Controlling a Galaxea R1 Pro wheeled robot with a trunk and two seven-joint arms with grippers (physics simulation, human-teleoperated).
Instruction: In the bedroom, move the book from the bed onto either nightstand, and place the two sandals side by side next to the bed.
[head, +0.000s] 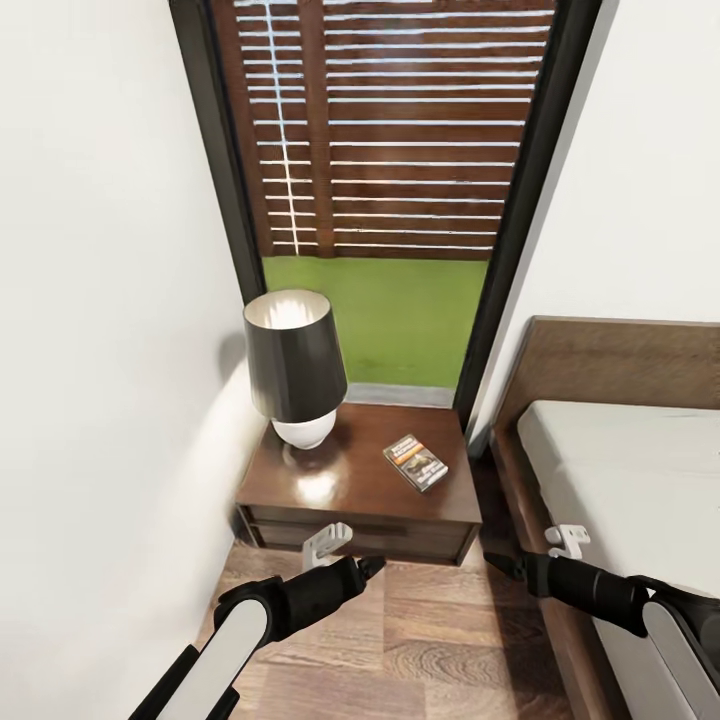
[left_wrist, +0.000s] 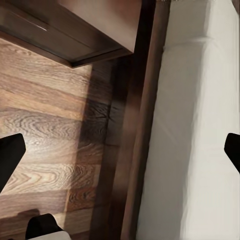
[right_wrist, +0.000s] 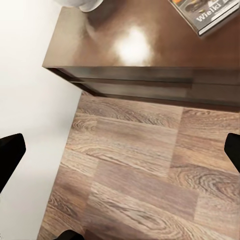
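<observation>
The book (head: 416, 461) lies flat on the dark brown nightstand (head: 352, 482), to the right of the lamp. In the right wrist view a corner of the book (right_wrist: 207, 15) shows on the nightstand top (right_wrist: 90, 45). The bed (head: 640, 460) stands at the right, its pale mattress and wooden headboard in sight. My left gripper (head: 372, 566) hangs open over the floor in front of the nightstand, holding nothing. My right gripper (head: 497, 562) is open too, near the bed's corner. The sandals are out of view.
A dark-shaded lamp (head: 293, 365) with a white base stands on the nightstand's left half. A white wall closes the left side. Behind the nightstand is a tall dark-framed glass opening (head: 380, 200). Wood-plank floor (right_wrist: 140, 175) lies between nightstand and bed frame (left_wrist: 137, 125).
</observation>
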